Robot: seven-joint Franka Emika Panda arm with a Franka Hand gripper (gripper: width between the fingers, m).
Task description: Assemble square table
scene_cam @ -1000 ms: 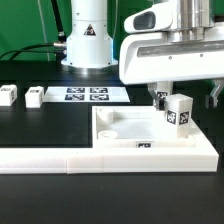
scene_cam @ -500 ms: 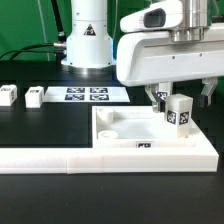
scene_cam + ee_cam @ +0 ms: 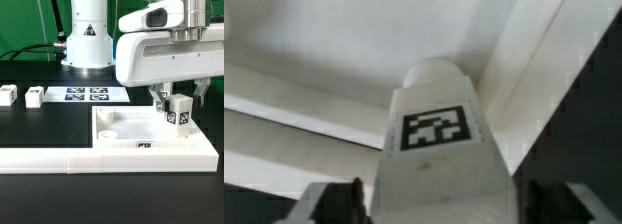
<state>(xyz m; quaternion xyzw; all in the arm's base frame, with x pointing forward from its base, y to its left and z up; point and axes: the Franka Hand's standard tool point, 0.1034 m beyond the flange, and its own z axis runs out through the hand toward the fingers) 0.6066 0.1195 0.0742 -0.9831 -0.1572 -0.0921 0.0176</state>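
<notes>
A leg (image 3: 179, 113) is seen upright on the tabletop (image 3: 120, 142), at its front corner toward the exterior view's right, flanked by the parted gripper (image 3: 180, 100). A second leg (image 3: 9, 96), a third leg (image 3: 35, 96) and the marker board (image 3: 85, 95) are laid beyond the tabletop's opposite side.

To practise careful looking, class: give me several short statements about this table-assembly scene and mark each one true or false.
1. A leg stands upright between the fingers of the claw, over the tabletop. True.
2. Three spare legs lie at the exterior view's left. False: only two loose legs lie there.
3. The tagged flat sheet rests on the tabletop. False: the marker board lies on the black table, apart from the tabletop.
4. The leg at the claw carries a black-and-white tag. True.
</notes>
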